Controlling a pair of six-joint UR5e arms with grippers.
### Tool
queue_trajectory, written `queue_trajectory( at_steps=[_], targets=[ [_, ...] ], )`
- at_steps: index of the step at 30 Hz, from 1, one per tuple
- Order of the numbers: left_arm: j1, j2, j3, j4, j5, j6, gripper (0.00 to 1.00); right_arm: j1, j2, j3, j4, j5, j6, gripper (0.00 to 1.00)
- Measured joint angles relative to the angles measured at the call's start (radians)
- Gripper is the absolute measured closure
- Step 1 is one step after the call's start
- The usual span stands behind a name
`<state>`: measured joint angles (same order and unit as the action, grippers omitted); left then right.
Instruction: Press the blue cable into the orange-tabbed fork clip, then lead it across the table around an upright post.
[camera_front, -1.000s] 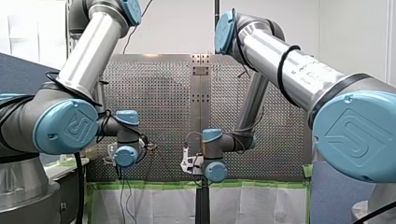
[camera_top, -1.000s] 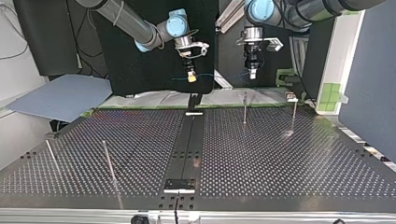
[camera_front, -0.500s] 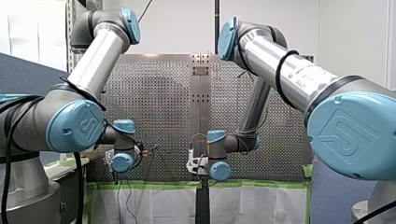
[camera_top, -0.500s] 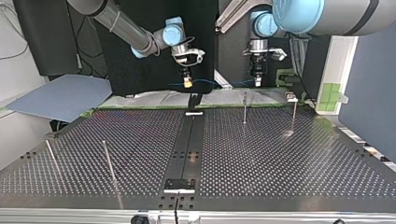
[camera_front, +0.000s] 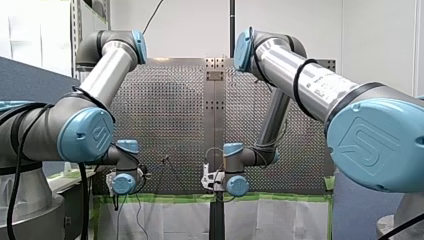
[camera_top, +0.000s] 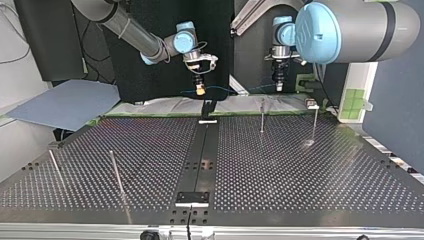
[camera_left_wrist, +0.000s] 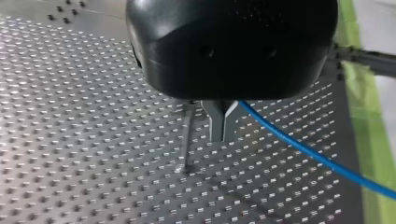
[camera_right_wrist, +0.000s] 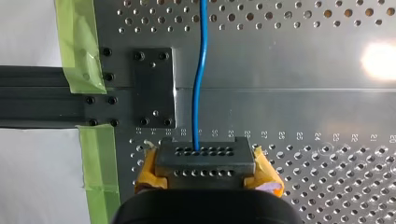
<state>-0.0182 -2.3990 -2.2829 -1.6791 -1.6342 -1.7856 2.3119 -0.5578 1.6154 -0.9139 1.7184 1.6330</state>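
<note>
Both grippers (camera_top: 200, 91) (camera_top: 279, 86) sank, clamping one blue cable (camera_right_wrist: 200, 70).

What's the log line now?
left end effector: shut on blue cable | right end effector: shut on blue cable | blue cable: aloft

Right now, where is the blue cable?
In the top view, the cable hangs near the table's far edge, strung between my right gripper, near the middle, and my left gripper to its right.

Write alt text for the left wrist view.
My left gripper, black with metal fingers, is shut on the blue cable, which trails away over the perforated table. An upright post stands just beside the fingers.
</note>
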Motion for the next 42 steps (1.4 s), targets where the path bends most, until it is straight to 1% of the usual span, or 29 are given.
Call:
queue_trajectory(
  at_steps=[3, 9, 14, 19, 24, 29, 35, 42],
  targets=[
    [-0.002, -0.018, 0.015, -0.011, 0.016, -0.003, 1.00, -0.004, 0.001, -0.005, 0.005, 0.000, -0.001, 1.00],
    [-0.002, -0.024, 0.042, -0.034, 0.048, -0.013, 1.00, -0.007, 0.002, -0.016, 0.026, 0.000, -0.003, 1.00],
    [0.003, -0.024, 0.056, -0.049, 0.051, -0.022, 1.00, -0.007, 0.002, -0.019, 0.026, -0.002, -0.015, 1.00],
    [0.009, -0.024, 0.085, -0.085, 0.051, -0.027, 1.00, -0.007, 0.003, -0.027, 0.026, -0.017, -0.021, 1.00],
    [0.012, -0.024, 0.097, -0.108, 0.051, -0.028, 1.00, -0.007, 0.003, -0.038, 0.029, -0.025, -0.025, 1.00],
    [0.016, -0.022, 0.108, -0.111, 0.054, -0.030, 1.00, -0.006, 0.003, -0.055, 0.037, -0.028, -0.027, 1.00],
    [0.022, -0.006, 0.109, -0.127, 0.061, -0.027, 1.00, -0.002, 0.004, -0.071, 0.045, -0.038, -0.029, 1.00],
    [0.028, 0.009, 0.111, -0.131, 0.069, -0.026, 1.00, -0.002, 0.004, -0.075, 0.045, -0.040, -0.030, 1.00]
  ],
)
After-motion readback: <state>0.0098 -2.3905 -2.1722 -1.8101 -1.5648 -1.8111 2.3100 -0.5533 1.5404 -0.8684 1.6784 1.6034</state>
